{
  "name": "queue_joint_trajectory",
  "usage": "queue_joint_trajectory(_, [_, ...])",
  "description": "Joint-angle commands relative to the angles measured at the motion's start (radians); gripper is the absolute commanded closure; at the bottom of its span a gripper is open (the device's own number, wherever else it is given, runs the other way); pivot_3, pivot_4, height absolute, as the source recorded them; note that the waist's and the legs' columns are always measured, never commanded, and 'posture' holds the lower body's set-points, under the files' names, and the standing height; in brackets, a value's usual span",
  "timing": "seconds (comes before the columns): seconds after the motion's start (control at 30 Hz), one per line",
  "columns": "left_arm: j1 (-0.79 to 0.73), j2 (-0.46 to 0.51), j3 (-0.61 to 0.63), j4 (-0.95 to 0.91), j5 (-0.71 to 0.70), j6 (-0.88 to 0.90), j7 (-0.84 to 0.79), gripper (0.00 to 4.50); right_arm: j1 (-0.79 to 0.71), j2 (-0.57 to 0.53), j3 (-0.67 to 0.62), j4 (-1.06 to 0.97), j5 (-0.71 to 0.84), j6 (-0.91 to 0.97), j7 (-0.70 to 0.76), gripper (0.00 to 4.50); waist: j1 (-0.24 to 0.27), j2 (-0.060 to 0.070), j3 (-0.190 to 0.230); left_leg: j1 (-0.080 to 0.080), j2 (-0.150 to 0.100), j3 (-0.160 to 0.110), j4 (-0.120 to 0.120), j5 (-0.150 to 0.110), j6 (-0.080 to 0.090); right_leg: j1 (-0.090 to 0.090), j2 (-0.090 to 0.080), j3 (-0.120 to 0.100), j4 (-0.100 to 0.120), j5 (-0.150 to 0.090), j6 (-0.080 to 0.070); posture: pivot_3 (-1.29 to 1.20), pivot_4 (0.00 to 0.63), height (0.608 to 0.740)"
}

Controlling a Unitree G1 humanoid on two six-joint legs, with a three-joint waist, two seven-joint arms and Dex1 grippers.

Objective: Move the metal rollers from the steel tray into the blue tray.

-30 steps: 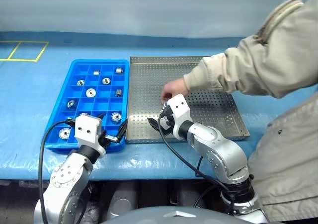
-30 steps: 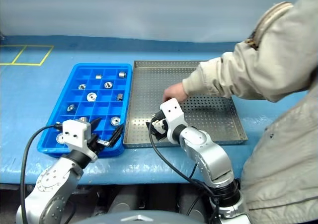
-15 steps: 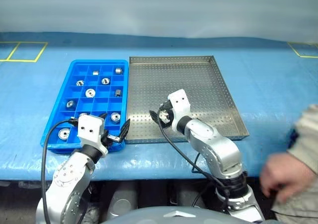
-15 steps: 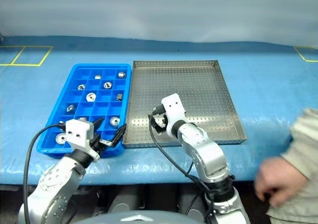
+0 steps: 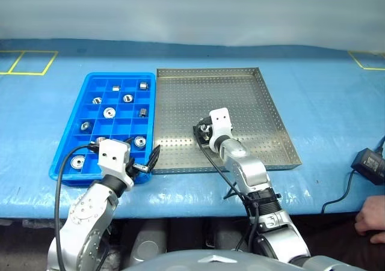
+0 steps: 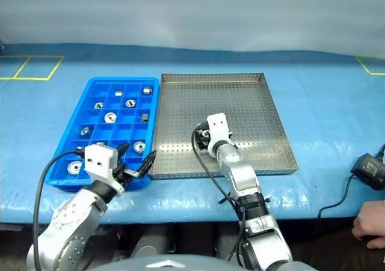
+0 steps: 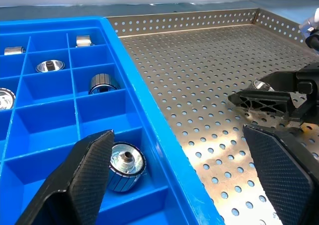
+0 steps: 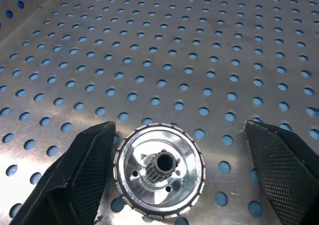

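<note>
Fingers (image 8: 92, 172) of the right end effector (image 8: 187, 172) are standing released, straddling a roller (image 8: 159, 171) on the steel tray (image 5: 240, 97), lining up a grasp.

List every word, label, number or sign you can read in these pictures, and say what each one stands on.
No readable text: there are no words, labels, brands or numbers on the blue tray, the steel tray, the metal rollers or either gripper.
The only markings are yellow line outlines on the table covering at the far left and far right; they are plain lines, not letters.
The black adapter at the right shows no label that can be read.
</note>
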Motion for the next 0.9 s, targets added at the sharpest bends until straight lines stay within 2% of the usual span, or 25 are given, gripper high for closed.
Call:
queue_joint_trajectory(0.03, [0.005, -0.005, -0.003, -0.038, 0.003, -0.015, 0.009, 0.00, 0.029, 0.014, 0.012, -0.005, -0.004, -0.018, 0.014, 1.25, 0.000, 0.000, 0.000, 0.000, 0.000, 0.000, 0.000, 0.000, 0.000, 0.000, 0.000, 0.000, 0.000, 0.000, 0.000, 0.24, 0.150, 0.740])
queue_joint_trajectory(0.17, [0.016, -0.012, -0.006, -0.046, 0.007, -0.018, 0.023, 0.00, 0.045, 0.028, 0.038, -0.043, -0.007, -0.012, 0.036, 2.63, 0.001, 0.000, 0.000, 0.002, 0.000, 0.000, 0.000, 0.000, 0.000, 0.001, 0.000, 0.001, 0.000, 0.000, 0.000, 0.26, 0.150, 0.740])
queue_joint_trajectory(0.2, [0.019, -0.014, -0.006, -0.048, 0.011, -0.020, 0.030, 0.00, 0.042, 0.033, 0.040, -0.057, -0.003, -0.006, 0.044, 2.74, 0.001, 0.000, 0.000, 0.002, 0.000, 0.000, 0.000, 0.000, 0.000, 0.002, 0.000, 0.001, 0.000, 0.000, 0.000, 0.27, 0.150, 0.740])
queue_joint_trajectory(0.4, [0.040, -0.081, 0.041, -0.072, 0.065, -0.069, 0.130, 0.00, -0.085, 0.046, 0.085, -0.143, 0.000, 0.057, 0.107, 2.73, 0.007, 0.000, 0.001, 0.002, 0.001, 0.001, 0.000, 0.000, 0.000, 0.001, 0.000, 0.001, 0.001, 0.000, 0.000, 0.34, 0.150, 0.740])
queue_joint_trajectory(0.57, [0.107, -0.119, 0.100, -0.115, 0.103, -0.103, 0.186, 0.00, -0.238, 0.081, 0.129, -0.102, 0.001, 0.074, 0.159, 2.73, 0.032, 0.000, 0.001, 0.002, 0.000, 0.000, -0.002, 0.000, 0.000, 0.000, 0.001, 0.000, 0.002, -0.001, 0.000, 0.45, 0.150, 0.740])
queue_joint_trajectory(0.83, [0.253, -0.180, 0.097, -0.177, 0.155, -0.152, 0.232, 0.00, -0.345, 0.163, 0.178, 0.069, -0.003, 0.000, 0.220, 2.73, 0.124, 0.000, 0.001, -0.001, 0.000, -0.002, -0.004, 0.000, 0.000, -0.001, 0.000, -0.002, -0.001, 0.001, 0.003, 0.58, 0.150, 0.740])
queue_joint_trajectory(0.9, [0.276, -0.192, 0.094, -0.185, 0.162, -0.163, 0.235, 0.00, -0.358, 0.177, 0.181, 0.118, -0.002, -0.025, 0.229, 2.73, 0.154, 0.000, 0.001, -0.002, 0.000, -0.002, -0.004, 0.000, -0.001, -0.002, 0.000, -0.003, -0.002, -0.002, 0.000, 0.59, 0.150, 0.740])
